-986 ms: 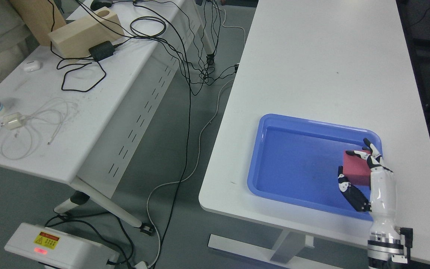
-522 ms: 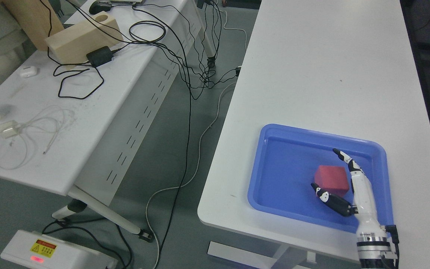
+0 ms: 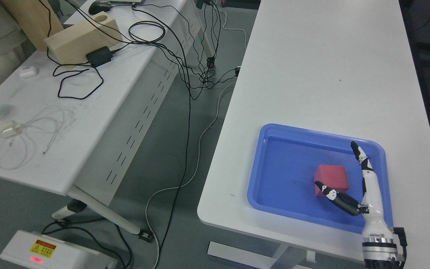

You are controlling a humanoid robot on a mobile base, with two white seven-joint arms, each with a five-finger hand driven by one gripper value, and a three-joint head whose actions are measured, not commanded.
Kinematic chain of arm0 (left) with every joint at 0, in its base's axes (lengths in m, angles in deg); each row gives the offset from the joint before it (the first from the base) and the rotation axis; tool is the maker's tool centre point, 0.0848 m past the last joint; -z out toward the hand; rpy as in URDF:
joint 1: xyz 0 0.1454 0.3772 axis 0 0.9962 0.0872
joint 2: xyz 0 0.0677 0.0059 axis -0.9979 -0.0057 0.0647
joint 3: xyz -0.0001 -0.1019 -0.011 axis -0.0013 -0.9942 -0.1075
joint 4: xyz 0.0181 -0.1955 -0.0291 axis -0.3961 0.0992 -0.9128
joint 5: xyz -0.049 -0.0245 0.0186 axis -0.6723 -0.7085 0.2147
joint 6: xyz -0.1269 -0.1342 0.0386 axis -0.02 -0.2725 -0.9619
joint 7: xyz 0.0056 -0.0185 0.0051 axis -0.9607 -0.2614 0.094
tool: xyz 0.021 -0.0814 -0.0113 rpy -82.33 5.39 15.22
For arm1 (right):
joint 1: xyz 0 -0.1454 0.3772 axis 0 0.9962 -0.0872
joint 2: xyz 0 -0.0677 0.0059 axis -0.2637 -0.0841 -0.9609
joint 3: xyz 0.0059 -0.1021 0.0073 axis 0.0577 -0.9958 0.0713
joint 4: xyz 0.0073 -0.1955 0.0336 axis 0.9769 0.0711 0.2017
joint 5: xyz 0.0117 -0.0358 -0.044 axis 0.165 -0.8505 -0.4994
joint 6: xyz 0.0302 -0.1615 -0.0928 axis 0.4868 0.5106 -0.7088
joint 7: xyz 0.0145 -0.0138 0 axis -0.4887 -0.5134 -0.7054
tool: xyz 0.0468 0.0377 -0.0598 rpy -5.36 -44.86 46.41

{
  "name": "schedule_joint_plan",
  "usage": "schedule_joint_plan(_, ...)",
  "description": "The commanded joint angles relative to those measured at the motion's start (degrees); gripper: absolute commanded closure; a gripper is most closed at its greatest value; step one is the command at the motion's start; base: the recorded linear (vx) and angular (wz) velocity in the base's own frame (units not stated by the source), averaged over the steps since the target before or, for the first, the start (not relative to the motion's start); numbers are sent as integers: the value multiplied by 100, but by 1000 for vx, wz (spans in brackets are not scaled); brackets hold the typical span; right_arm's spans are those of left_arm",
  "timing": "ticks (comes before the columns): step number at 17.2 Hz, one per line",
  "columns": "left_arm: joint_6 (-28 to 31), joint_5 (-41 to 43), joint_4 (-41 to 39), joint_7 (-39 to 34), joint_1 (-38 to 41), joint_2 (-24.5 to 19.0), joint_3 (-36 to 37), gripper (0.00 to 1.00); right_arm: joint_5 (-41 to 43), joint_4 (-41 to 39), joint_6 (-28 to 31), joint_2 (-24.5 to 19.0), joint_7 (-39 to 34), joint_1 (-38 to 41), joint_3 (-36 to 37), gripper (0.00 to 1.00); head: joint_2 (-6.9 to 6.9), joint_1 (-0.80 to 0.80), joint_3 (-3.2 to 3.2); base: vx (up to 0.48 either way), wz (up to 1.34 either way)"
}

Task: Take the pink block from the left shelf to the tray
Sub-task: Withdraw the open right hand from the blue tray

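Note:
The pink block, a reddish-pink cube, rests on the floor of the blue tray near its right half. My right hand comes up from the bottom right and hovers over the tray just right of the block. It is open: the thumb reaches toward the block's lower edge while the fingers point up and away, apart from the block. Nothing is held. My left arm is out of view.
The tray sits near the front edge of a long white table. Across a floor gap with trailing cables stands another white table carrying a wooden block, charger, earbud case, paper cup and white cord. A person's clothing shows at the top left.
Further back, my right hand held the block above the tray's right side. It has since let go; the block now lies in the tray and the fingers have spread wider. The camera shifted slightly.

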Motion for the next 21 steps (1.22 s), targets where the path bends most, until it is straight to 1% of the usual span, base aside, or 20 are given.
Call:
schedule_joint_plan(1, -4, 9, -100, 2, -132, -100, 0, 0, 804, -10, -11, 100, 16, -5, 348, 0, 0, 0, 0, 0, 0)
schedule_joint_plan(4, -4, 9, -100, 2, -132, -100, 0, 0, 813, -10, 33, 100, 16, -5, 356, 0, 0, 0, 0, -14, 0)
schedule_joint_plan(7, -4, 9, -100, 2, -132, -100, 0, 0, 979, -10, 86, 100, 16, -5, 575, 0, 0, 0, 0, -62, -7)
schedule_joint_plan(11, -4, 9, -100, 2, -132, -100, 0, 0, 1252, -10, 674, 100, 25, -14, 655, 0, 1, 0, 0, -117, -62)
schedule_joint_plan(15, -4, 9, -100, 2, -132, -100, 0, 0, 1866, -10, 1324, 100, 192, -93, 1041, 0, 1, 0, 0, -161, -12)
schedule_joint_plan(21, -4, 9, -100, 2, -132, -100, 0, 0, 1938, -10, 1343, 100, 183, -84, 955, 0, 1, 0, 0, -126, -6)
